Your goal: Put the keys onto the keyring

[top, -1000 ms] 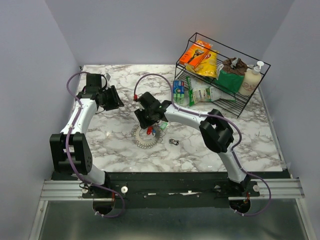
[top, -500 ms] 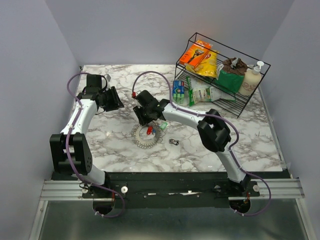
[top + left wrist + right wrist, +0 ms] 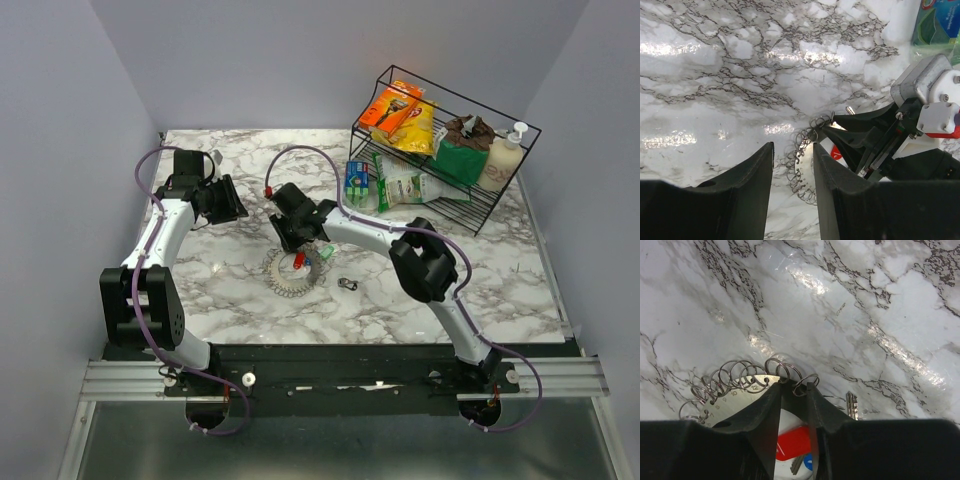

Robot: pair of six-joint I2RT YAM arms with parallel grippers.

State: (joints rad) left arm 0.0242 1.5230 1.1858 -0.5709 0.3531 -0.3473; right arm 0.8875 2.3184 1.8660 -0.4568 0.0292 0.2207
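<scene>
Keyring (image 3: 290, 273), toothed silver circle, small loops (image 3: 734, 371) along rim, red-headed key (image 3: 792, 442) upon it

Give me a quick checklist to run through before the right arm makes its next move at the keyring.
1. Right end effector lined up over the keyring edge: ok, its fingers straddle the small rings.
2. Firm grip on the red key: not ok, the head lies inside the keyring.
3. Left end effector free: ok, open with nothing in it.
4. Keyring steadied by the left arm: not ok, it is apart from the keyring.
5. All keys on the ring: not ok, a loose silver key lies beside it.
</scene>
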